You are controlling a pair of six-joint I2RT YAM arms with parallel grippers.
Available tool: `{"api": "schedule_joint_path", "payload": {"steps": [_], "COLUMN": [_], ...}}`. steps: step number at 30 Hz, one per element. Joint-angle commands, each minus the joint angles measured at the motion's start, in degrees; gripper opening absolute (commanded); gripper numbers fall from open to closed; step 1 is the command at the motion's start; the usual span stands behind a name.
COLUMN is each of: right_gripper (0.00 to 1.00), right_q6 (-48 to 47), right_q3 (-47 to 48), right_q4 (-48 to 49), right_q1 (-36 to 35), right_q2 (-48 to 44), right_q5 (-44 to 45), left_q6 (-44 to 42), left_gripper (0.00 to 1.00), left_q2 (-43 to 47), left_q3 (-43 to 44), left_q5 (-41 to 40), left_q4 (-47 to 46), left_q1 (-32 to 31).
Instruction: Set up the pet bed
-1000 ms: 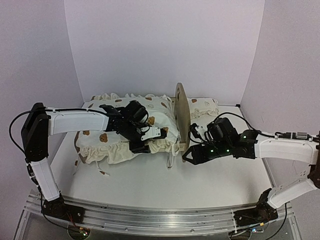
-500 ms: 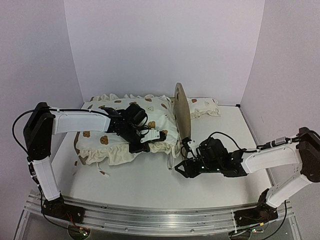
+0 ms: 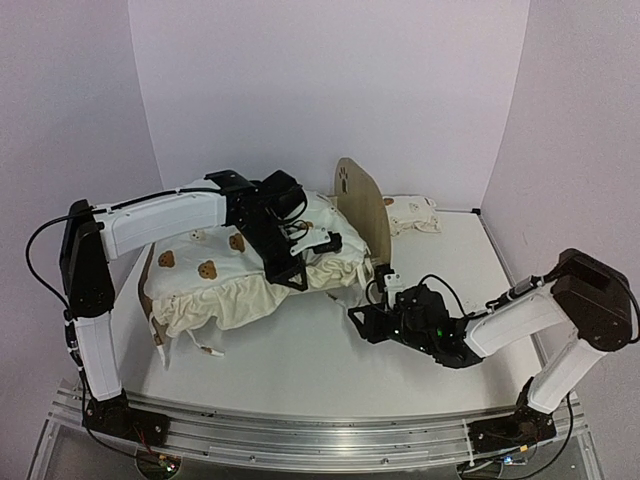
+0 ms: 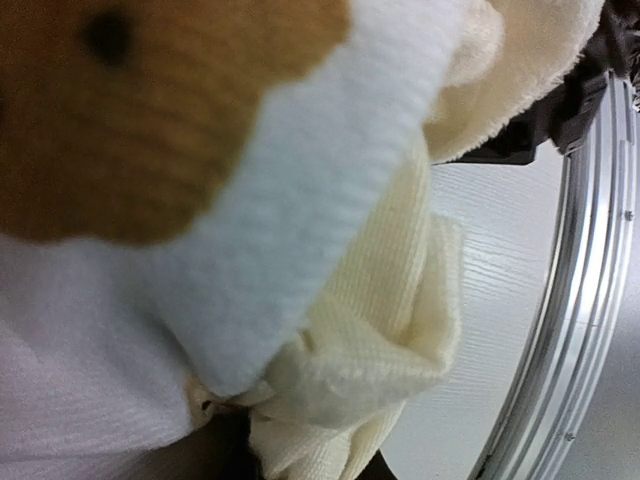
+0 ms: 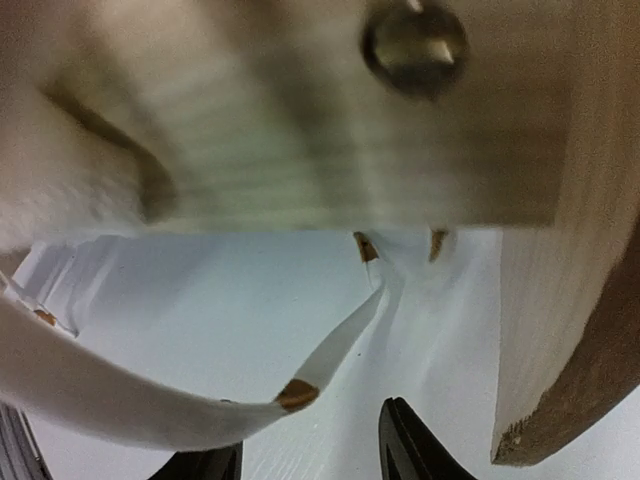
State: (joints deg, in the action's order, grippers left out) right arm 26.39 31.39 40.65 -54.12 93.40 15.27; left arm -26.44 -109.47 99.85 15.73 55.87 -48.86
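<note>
The pet bed (image 3: 362,202) lies at mid-table, its light-wood headboard with a paw cutout turned partly toward the camera. Cream bear-print bedding (image 3: 215,285) is heaped over it. My left gripper (image 3: 300,262) is shut on a fold of that bedding and holds it raised. The left wrist view is filled with this bedding (image 4: 360,330), and the fold runs down into my left gripper (image 4: 300,450). My right gripper (image 3: 362,322) hovers low over the table at the bed's near right corner. In the right wrist view it (image 5: 310,455) is open and empty under the wooden frame (image 5: 330,140).
A small bear-print pillow (image 3: 412,212) lies behind the headboard at the back right. White tie ribbons with brown tips trail on the table (image 3: 205,348); one (image 5: 340,335) hangs just ahead of my right fingers. The purple walls stand close behind and beside the table.
My left gripper closed on the bedding and lifted it up and back; the headboard turned and tilted. My right arm swung down and left to the bed's near corner.
</note>
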Motion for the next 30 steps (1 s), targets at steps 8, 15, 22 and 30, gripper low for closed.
{"api": "schedule_joint_path", "payload": {"steps": [8, 15, 22, 30], "right_gripper": [0.57, 0.61, 0.6, 0.53], "right_q6": [-1.1, -3.4, -8.4, -6.8], "right_q3": [-1.0, 2.4, 9.8, 13.7], "right_q4": [18.6, 28.9, 36.1, 40.1], "right_q1": [-1.0, -0.9, -1.0, -1.0], "right_q2": [5.9, 13.4, 20.3, 23.6], "right_q5": [14.0, 25.0, 31.7, 36.1], "left_q6": [8.0, 8.6, 8.5, 8.7], "left_gripper": [0.0, 0.0, 0.0, 0.0], "left_q2": [5.3, 5.6, 6.0, 6.1], "left_q3": [15.2, 17.4, 18.0, 17.4], "left_q5": [6.5, 7.9, 9.3, 10.1], "left_q4": [2.5, 2.7, 2.5, 2.2], "left_q1": [-0.7, -1.0, -1.1, -1.1]}}
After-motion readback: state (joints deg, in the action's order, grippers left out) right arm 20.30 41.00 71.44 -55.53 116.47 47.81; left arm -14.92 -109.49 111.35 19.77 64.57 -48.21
